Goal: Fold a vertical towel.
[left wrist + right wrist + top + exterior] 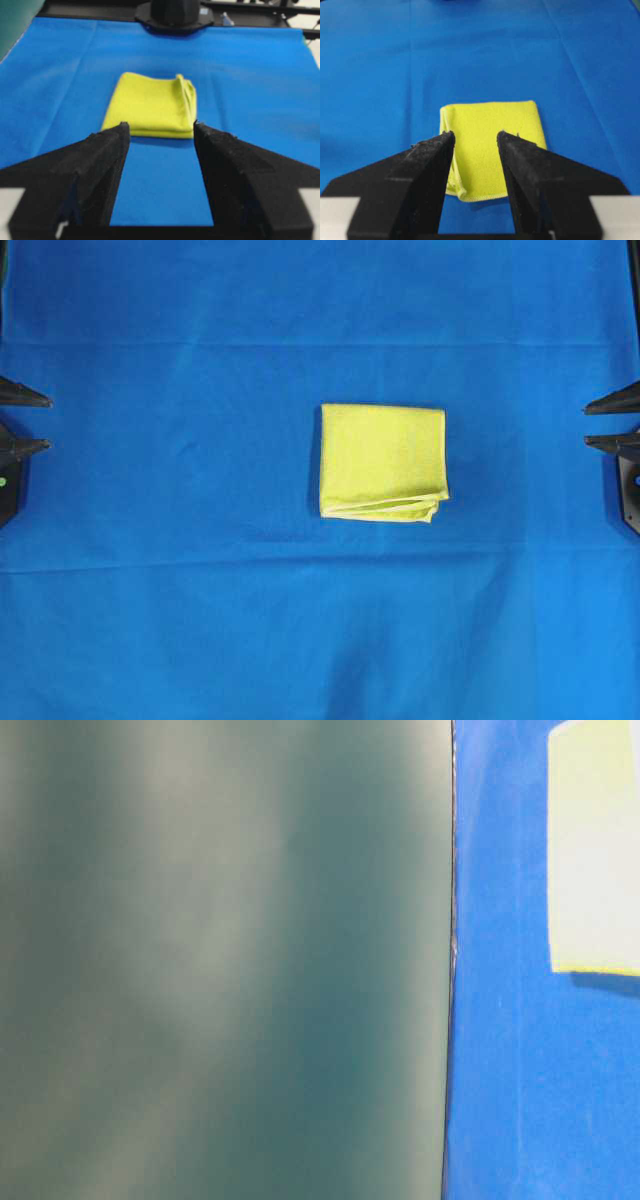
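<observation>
Both jaws stand spread and empty in the overhead view: the left gripper (28,420) waits at the left edge and the right gripper (610,420) at the right edge, each well apart from the small bright yellow folded microfiber towel (383,462), which lies near the middle of the large blue sheet (180,590), a little closer to the right arm. It looks almost square, with loose layered edges at its lower side. From table level only one pale corner of the towel (597,850) is seen beside a blurred grey-green surface (220,960). From the left wrist, the towel (152,105) lies straight ahead beyond the parted fingers (107,150), not touched. From the right wrist, the towel (490,135) also lies ahead of the parted fingers (432,160). I judge that the folding is largely done.
</observation>
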